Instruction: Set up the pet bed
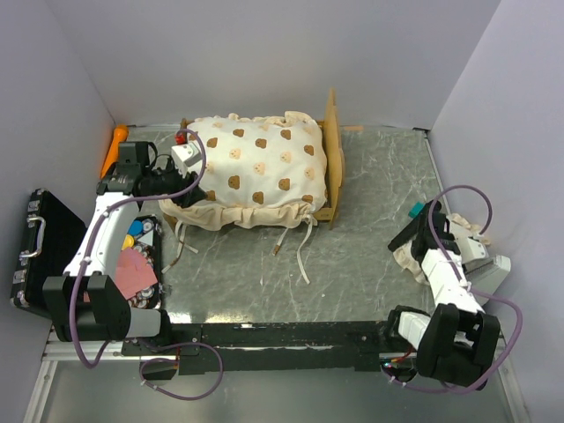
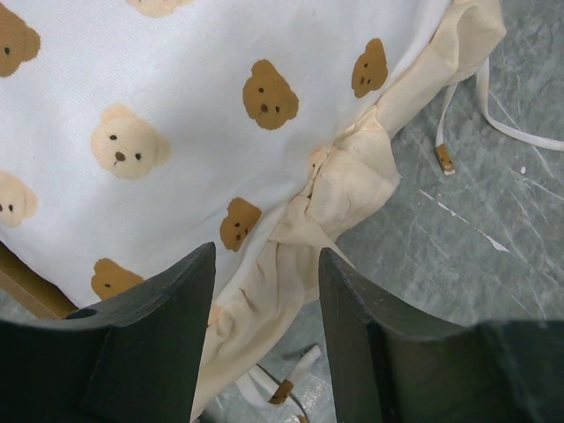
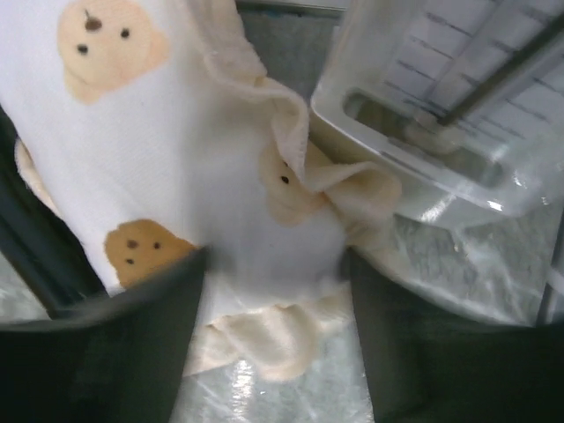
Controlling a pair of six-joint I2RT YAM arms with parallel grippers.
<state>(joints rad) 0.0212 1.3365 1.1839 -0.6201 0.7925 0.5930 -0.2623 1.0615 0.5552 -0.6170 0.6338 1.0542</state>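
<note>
1. Right gripper (image 3: pixel 275 264): jaws stand wide astride the one pillow (image 3: pixel 176 159) on the surface (image 1: pixel 370 238); whether they pinch it, I cannot tell
2. Left gripper (image 2: pixel 266 264): jaws half apart above the ruffle (image 2: pixel 344 189) of the one mattress (image 2: pixel 176 88); empty
3. The one pet bed (image 1: pixel 264 172), long axis 9-to-3, headboard (image 1: pixel 333 132) at 3, lies at 10 o'clock from the pillow; the right side is nearer

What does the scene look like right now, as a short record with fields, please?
bed frame: light wood, at the back of the table, headboard to the right
mattress: bear print, lying on the frame, ties trailing onto the table
pillow: off the bed, at the table's right edge beside a clear container
left claw: open, hovering above the mattress ruffle
right claw: around the pillow, grip unclear
</note>
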